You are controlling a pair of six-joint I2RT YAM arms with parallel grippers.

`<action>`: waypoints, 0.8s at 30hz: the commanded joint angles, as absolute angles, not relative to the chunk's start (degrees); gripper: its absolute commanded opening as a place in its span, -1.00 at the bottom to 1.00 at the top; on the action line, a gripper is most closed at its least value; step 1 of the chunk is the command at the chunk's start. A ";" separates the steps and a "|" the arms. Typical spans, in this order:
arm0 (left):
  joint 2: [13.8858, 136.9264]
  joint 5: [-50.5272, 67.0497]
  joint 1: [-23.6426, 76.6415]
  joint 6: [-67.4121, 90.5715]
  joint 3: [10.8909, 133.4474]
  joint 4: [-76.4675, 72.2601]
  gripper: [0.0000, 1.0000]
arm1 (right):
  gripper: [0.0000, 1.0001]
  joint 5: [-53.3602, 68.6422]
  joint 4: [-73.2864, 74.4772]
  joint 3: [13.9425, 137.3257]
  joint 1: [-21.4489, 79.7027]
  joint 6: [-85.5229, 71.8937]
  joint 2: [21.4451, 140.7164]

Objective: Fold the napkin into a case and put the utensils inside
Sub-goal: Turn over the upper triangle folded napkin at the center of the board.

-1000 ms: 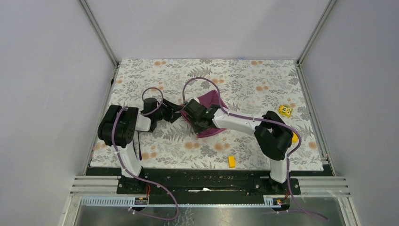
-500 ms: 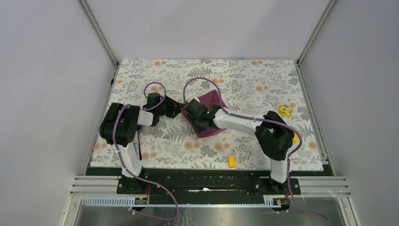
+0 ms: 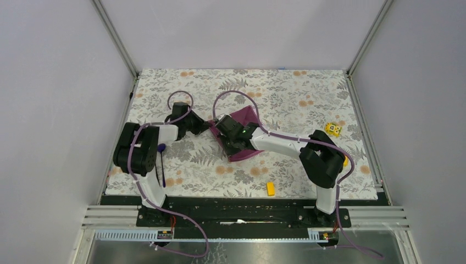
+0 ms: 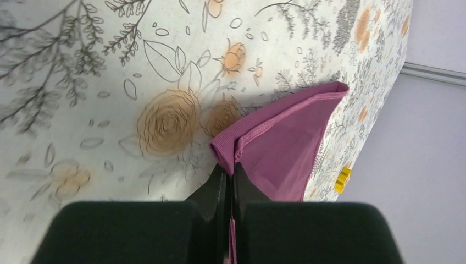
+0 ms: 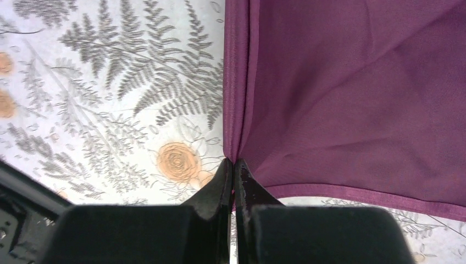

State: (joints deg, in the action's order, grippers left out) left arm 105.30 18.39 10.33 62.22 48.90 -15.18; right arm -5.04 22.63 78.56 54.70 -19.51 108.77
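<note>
The plum-purple napkin [image 3: 245, 117] lies partly folded at mid-table, mostly under my right wrist. My left gripper [image 4: 231, 169] is shut on a doubled corner of the napkin [image 4: 286, 137], at its left end [image 3: 207, 126] in the top view. My right gripper [image 5: 233, 163] is shut on a folded edge of the napkin [image 5: 351, 93], which spreads away to the right. A slender dark purple utensil [image 3: 162, 168] with a rounded head lies beside the left arm, near the table's left side. No finished case shows.
Small yellow blocks lie on the floral cloth: one near the front edge [image 3: 270, 188], one at the right [image 3: 332, 129], one by the right arm's elbow [image 3: 345, 161]. One yellow block [image 4: 343, 179] shows beyond the napkin. Purple cables loop over both wrists.
My left gripper barely moved at the napkin's corner, then closed on it. My right gripper kept its grip and barely shifted.
</note>
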 commanded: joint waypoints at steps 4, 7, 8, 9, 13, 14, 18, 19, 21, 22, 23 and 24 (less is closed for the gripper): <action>85.14 12.18 4.42 54.96 55.25 5.65 -1.00 | -1.00 12.47 17.48 84.94 57.71 -21.24 103.47; 76.26 4.78 2.44 49.72 60.21 18.12 -1.00 | -1.00 24.51 11.01 87.69 58.22 -27.15 103.47; 74.10 1.50 2.38 47.84 63.03 23.34 -1.00 | -1.00 27.68 7.87 87.89 58.27 -30.06 103.22; 72.19 -1.22 2.44 46.23 65.44 26.08 -1.00 | -1.00 30.78 4.24 87.47 58.23 -32.71 102.98; 70.88 -5.11 3.73 43.32 73.01 29.97 -1.00 | -1.00 39.48 -13.47 79.81 56.96 -45.38 101.92; 72.17 -7.01 6.23 42.68 74.31 30.00 -1.00 | -1.00 41.05 -17.23 77.55 56.34 -48.21 102.06; 81.22 -12.51 14.16 41.53 77.42 28.80 -1.00 | -1.00 46.06 -37.57 64.92 52.38 -59.78 104.07; 84.61 -12.87 15.50 41.36 77.89 27.91 -1.00 | -1.00 47.11 -42.13 61.89 50.66 -63.07 104.89; 91.80 -13.38 17.95 41.24 79.48 26.61 -1.00 | -1.00 48.80 -49.79 56.15 48.00 -65.85 106.54; 95.61 -13.64 19.09 41.10 80.60 26.05 -1.00 | -1.00 49.64 -50.82 54.07 46.74 -65.20 107.40; 99.24 -14.31 20.37 40.82 81.84 25.38 -1.00 | -1.00 50.34 -50.96 52.06 45.41 -64.09 108.45; 102.79 -15.46 21.66 40.52 83.04 24.46 -1.00 | -1.00 51.68 -51.58 50.25 43.79 -63.66 109.58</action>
State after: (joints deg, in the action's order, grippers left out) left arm 91.35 -7.70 18.83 42.17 78.94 31.90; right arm 38.48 -41.60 57.21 46.41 -58.22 106.13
